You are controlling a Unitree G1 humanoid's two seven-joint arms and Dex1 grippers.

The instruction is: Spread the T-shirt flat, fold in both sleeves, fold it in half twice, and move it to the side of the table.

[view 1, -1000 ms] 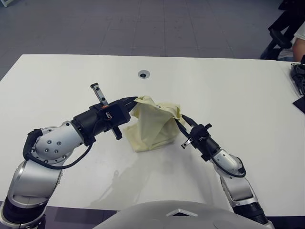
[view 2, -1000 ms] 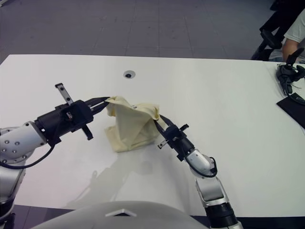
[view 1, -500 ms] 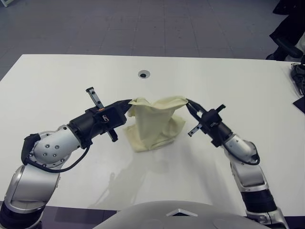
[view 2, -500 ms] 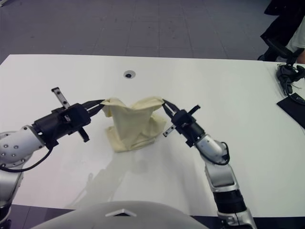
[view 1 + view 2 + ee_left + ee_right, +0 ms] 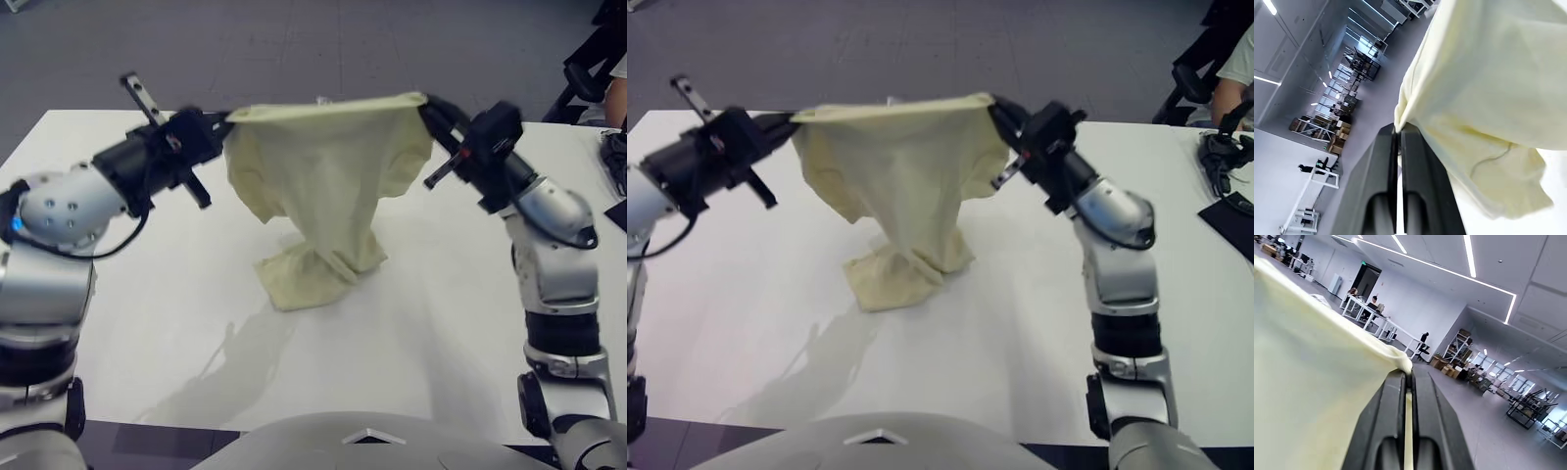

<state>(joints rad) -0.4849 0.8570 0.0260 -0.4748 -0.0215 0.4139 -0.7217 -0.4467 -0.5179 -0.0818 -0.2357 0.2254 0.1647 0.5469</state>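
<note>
1. Holding pale yellow T-shirt aloft in the upper centre of the left eye view, with its top edge stretching nearly level from upper left to upper right.
2. Pinching the left end of that edge with left tool, at upper left of frame. Fingers pressing together on a small fold of cloth, seen close in the left wrist view.
3. Pinching the opposite end with right tool, at upper right of frame. Fingers closing flat on the cloth corner, seen in the right wrist view.
4. Draping down from the held edge and narrowing toward frame centre. Lower end resting bunched on white desk, just below centre.
5. Noting dark objects lying at the far right edge of the desk, well apart from the shirt.
</note>
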